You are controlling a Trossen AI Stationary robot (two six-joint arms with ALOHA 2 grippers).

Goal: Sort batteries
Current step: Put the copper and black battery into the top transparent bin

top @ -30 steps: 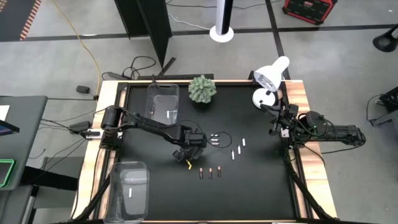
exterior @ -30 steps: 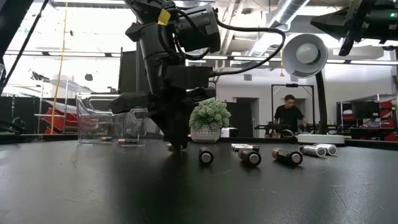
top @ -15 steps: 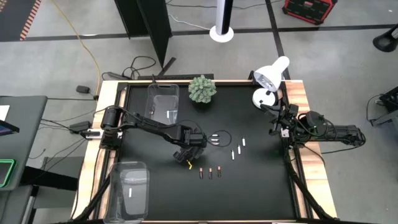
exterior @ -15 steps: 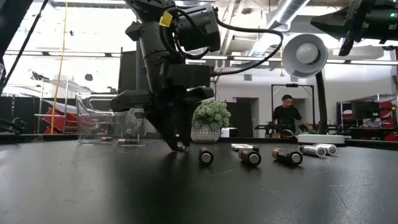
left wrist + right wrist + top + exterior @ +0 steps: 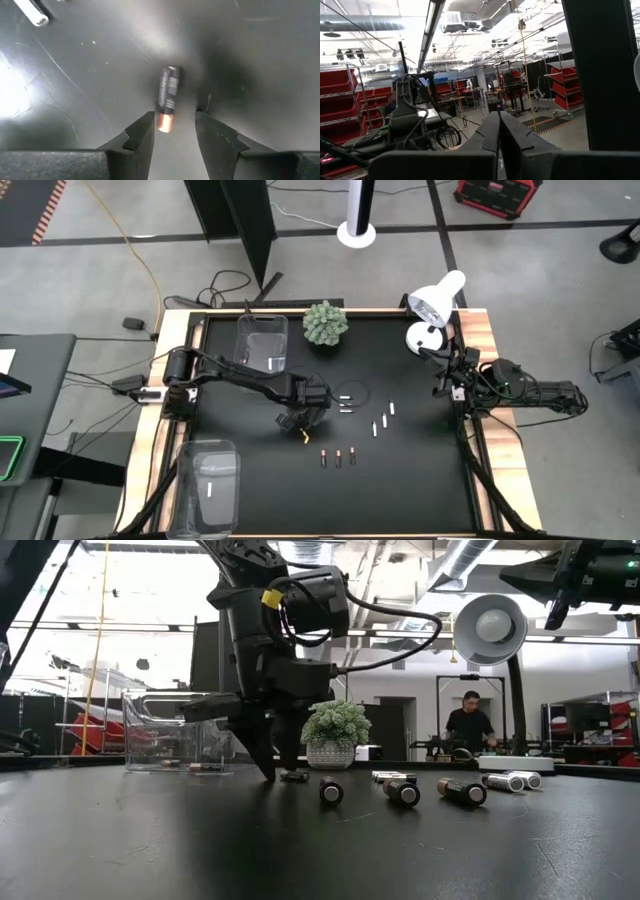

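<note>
My left gripper [image 5: 174, 122] stands open near the table's middle [image 5: 300, 420], pointing steeply down. A dark battery [image 5: 167, 95] lies flat on the black table; its copper end [image 5: 164, 122] sits between my fingertips, with no touch that I can see. The low view shows that battery [image 5: 295, 776] just beside the fingers. Three more dark batteries [image 5: 338, 457] lie in a row nearer the front edge, and white ones [image 5: 384, 420] lie to the right. My right gripper [image 5: 499, 127] is shut, raised at the table's right edge [image 5: 440, 375].
A clear bin [image 5: 262, 340] stands at the far left with a battery inside. Another clear bin [image 5: 210, 480] sits at the near left corner. A small potted plant [image 5: 325, 323] and a white lamp [image 5: 432, 305] stand along the far edge. A person [image 5: 468, 725] is far behind the table.
My left gripper has opened and shifted a little toward the table's far edge, rolling slightly. A dark battery that was at its shut fingertips now lies free on the table between them.
</note>
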